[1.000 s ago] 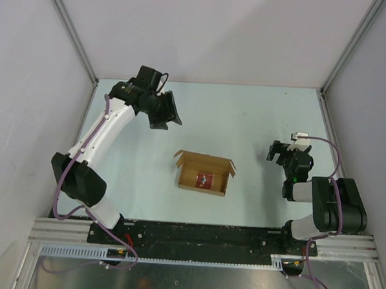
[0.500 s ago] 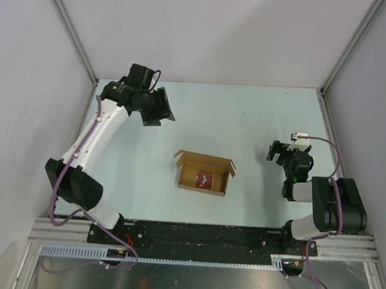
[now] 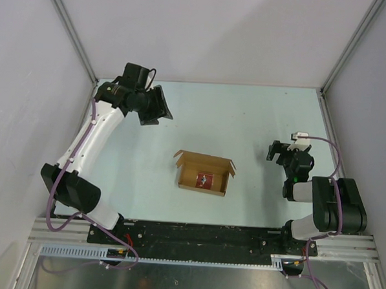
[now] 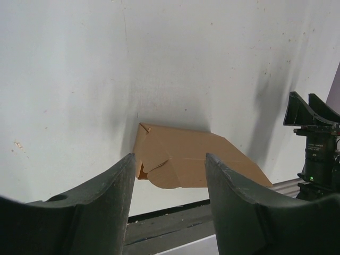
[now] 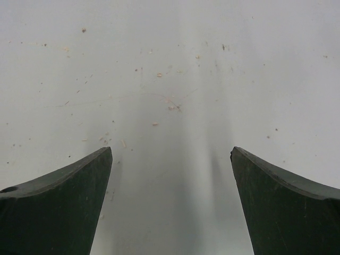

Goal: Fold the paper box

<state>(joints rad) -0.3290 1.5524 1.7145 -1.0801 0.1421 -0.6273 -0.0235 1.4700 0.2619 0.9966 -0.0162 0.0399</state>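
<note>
The paper box (image 3: 204,173) is a brown cardboard tray standing open-topped mid-table, with small flaps sticking out at its far corners. A small red packet (image 3: 205,179) lies inside it. My left gripper (image 3: 163,109) hangs open and empty over the far left of the table, well away from the box. In the left wrist view the box (image 4: 196,159) shows in the distance between the parted fingers of the left gripper (image 4: 170,157). My right gripper (image 3: 275,152) stands wide open to the right of the box, apart from it. The right wrist view of the right gripper (image 5: 171,151) shows only bare table.
Grey walls with metal corner posts (image 3: 70,31) close in the pale table (image 3: 246,115) on the left, back and right. A black rail (image 3: 201,235) with the arm bases runs along the near edge. The right arm (image 4: 317,149) shows at the right edge of the left wrist view.
My left arm has swung farther back and to the left, away from the box, with its gripper still open. The box and the right arm have not moved.
</note>
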